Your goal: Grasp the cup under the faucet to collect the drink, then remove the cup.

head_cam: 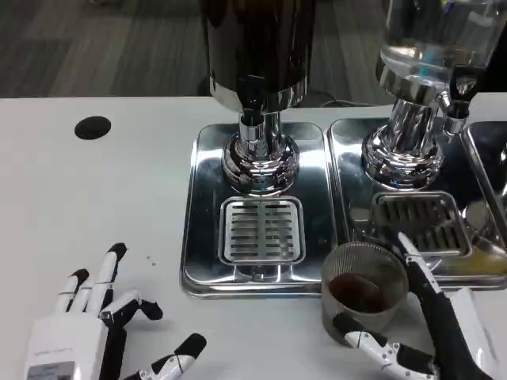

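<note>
**Cup off the tray, right hand letting go**

Cup w/ dark drink in the bottom sits on the white desk, just in front of the front edge of the steel trays, approx. at the seam btwn the left tray and the right tray. It's upright, clear-walled, roughly a third full. Not under either faucet: the dark dispenser's faucet stands over the left tray's slotted grille, well behind and left of the cup.

Right hand wraps the cup from the right side: one finger up along the cup's right rim, another curled round the front at the base, both touching the glass. Fingers opening around the cup, i.e. letting go of it.

Left hand lies on the desk at lower left, well apart from the trays and cup, fingers spread and pointing away from the robot, thumb out to the right; nothing in it.

Clear dispenser stands on the right tray, its grille just behind the cup. Black round hole in the desk at far left.
</note>
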`<action>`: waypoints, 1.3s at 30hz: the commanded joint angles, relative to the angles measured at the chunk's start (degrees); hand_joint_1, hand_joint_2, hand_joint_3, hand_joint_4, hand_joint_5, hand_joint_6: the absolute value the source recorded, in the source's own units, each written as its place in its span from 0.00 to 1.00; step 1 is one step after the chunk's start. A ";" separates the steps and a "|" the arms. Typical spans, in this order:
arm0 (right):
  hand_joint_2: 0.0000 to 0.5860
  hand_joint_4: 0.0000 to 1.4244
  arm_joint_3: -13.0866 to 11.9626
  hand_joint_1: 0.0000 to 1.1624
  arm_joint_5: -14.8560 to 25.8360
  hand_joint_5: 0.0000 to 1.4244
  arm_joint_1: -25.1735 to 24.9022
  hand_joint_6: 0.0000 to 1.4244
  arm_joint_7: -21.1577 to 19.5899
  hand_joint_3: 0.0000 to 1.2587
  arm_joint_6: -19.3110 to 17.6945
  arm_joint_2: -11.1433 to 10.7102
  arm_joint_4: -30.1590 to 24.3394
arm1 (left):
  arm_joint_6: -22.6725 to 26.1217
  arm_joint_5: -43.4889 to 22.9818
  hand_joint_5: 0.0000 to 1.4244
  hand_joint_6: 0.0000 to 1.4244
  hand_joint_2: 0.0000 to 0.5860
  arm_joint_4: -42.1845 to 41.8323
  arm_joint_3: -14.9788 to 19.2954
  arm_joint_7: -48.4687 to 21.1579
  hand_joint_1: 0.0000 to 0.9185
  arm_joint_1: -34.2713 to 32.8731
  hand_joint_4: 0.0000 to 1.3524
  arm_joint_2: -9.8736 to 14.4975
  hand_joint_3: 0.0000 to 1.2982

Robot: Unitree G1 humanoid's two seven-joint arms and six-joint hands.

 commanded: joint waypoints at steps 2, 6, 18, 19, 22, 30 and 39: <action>0.26 0.00 0.09 0.51 2.41 0.04 -0.12 0.12 2.99 0.00 -1.32 -0.82 -0.14 | -0.31 0.41 0.13 0.09 0.26 0.26 0.17 0.50 0.00 0.04 0.03 0.59 0.51; 0.25 0.00 -0.31 0.49 3.73 0.00 0.52 0.09 4.08 0.00 -1.94 -0.99 -0.98 | -0.33 0.50 0.13 0.09 0.26 0.16 -0.01 0.35 0.00 -0.16 0.03 0.46 0.51; 0.29 0.00 -5.15 0.30 14.38 0.00 3.82 0.00 8.95 0.00 -3.07 -0.79 -5.86 | -0.94 -0.15 0.14 0.09 0.26 -0.02 0.27 0.66 0.00 0.20 0.03 0.32 0.52; 0.39 0.00 -5.78 0.27 14.94 0.00 4.03 0.00 9.19 0.00 -2.92 -0.66 -6.43 | -1.15 -0.29 0.14 0.09 0.27 0.07 0.26 0.70 0.00 0.17 0.03 0.25 0.52; 0.71 0.00 -8.59 0.18 18.31 0.00 4.67 0.00 8.44 0.00 -1.91 1.32 -8.80 | -3.08 -1.91 0.14 0.09 0.26 0.20 0.58 0.93 0.00 0.13 0.03 -0.21 0.48; 1.00 0.06 -15.04 0.16 5.58 0.00 1.82 0.00 4.54 0.17 11.89 -0.63 -18.15 | -2.88 -2.23 0.13 0.08 0.28 -1.37 1.42 -0.35 0.00 -0.61 0.03 -0.06 0.41; 0.93 0.00 -11.17 0.00 -21.42 0.00 -2.84 0.00 -5.47 0.04 25.16 -11.27 -14.25 | -1.95 -1.19 0.10 0.05 0.25 -1.55 1.67 -1.46 0.00 -1.13 0.00 0.16 0.17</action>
